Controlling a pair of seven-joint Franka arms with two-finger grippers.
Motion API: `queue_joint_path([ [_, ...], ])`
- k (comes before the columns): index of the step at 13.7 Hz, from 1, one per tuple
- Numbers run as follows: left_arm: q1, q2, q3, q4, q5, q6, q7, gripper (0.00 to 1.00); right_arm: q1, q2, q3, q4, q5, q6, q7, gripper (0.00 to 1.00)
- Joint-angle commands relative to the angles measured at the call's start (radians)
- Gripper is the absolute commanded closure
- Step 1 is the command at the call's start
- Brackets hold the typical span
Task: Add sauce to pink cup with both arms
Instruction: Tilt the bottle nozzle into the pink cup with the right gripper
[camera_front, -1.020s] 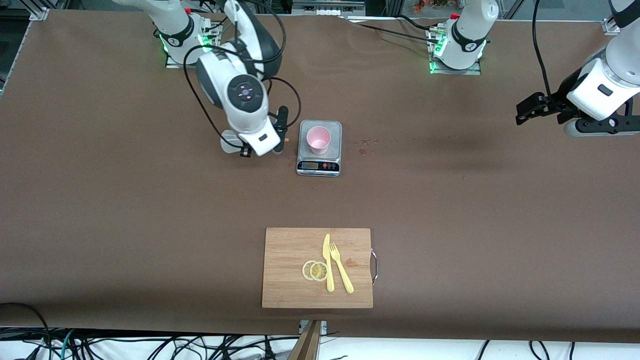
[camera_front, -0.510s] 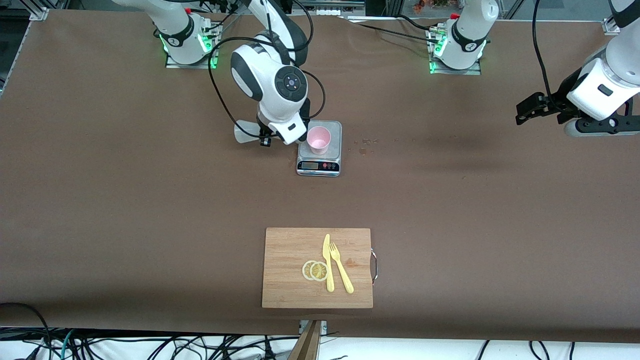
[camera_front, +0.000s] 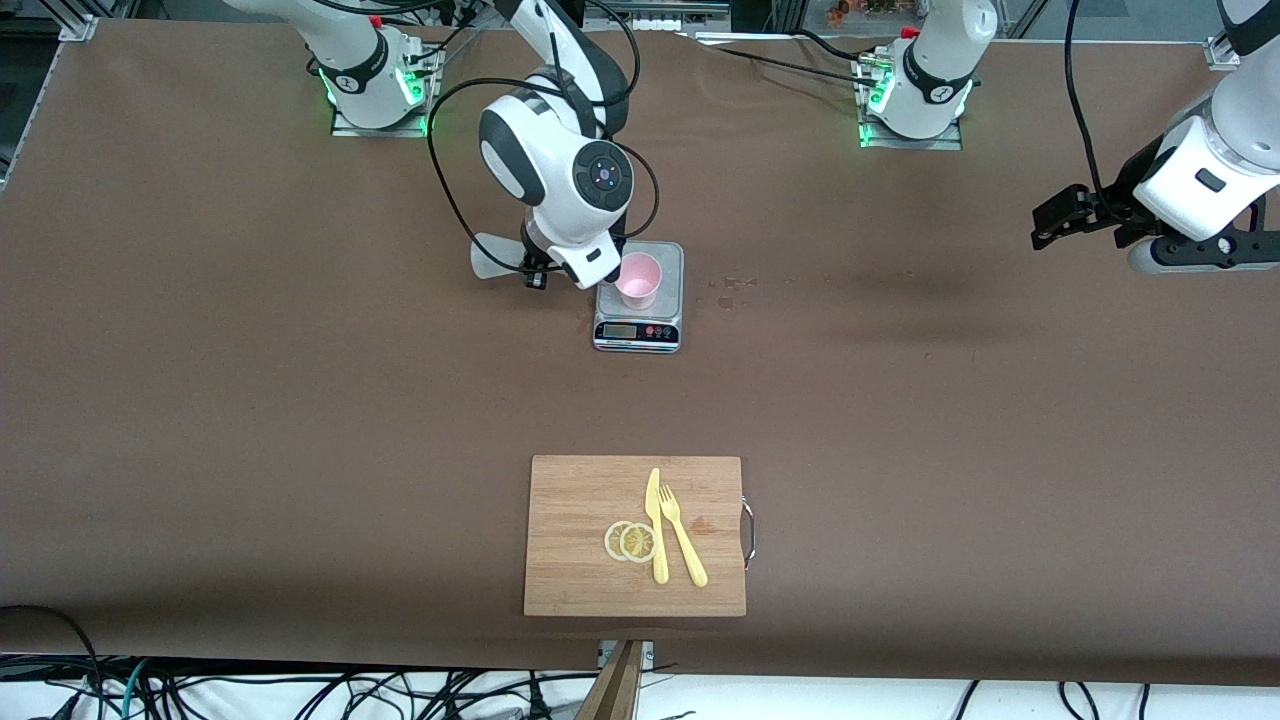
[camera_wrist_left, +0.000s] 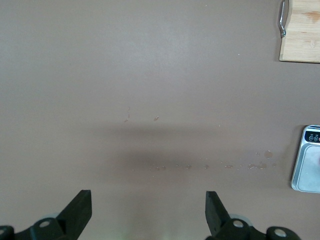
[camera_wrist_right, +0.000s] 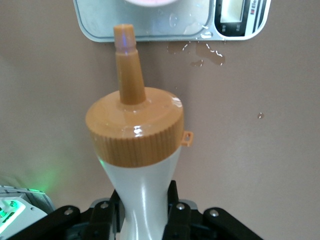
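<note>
right wrist view shows the right gripper (camera_wrist_right: 142, 217) pinching one sauce bottle (camera_wrist_right: 137, 150), nozzle just beside one scale (camera_front: 639, 297) bearing one pink cup (camera_front: 637, 280). left gripper (camera_wrist_left: 147, 212) waits spread over bare table (camera_wrist_left: 150, 75).

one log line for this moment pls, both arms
right gripper: shut on squeeze bottle, nozzle at scale edge, beside pink cup | left gripper: open, waiting over bare table | pour: not seen
</note>
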Motion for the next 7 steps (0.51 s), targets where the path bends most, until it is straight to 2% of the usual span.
queue_joint_path([
  [1,0.010,0.001,-0.003,0.010,-0.019,-0.012,0.025,0.00,0.012,0.034,0.004,0.068,-0.019,-0.061,0.017,0.83],
  [7,0.010,0.001,-0.005,0.010,-0.019,-0.012,0.019,0.00,0.024,0.063,0.006,0.096,-0.017,-0.080,0.017,0.83],
])
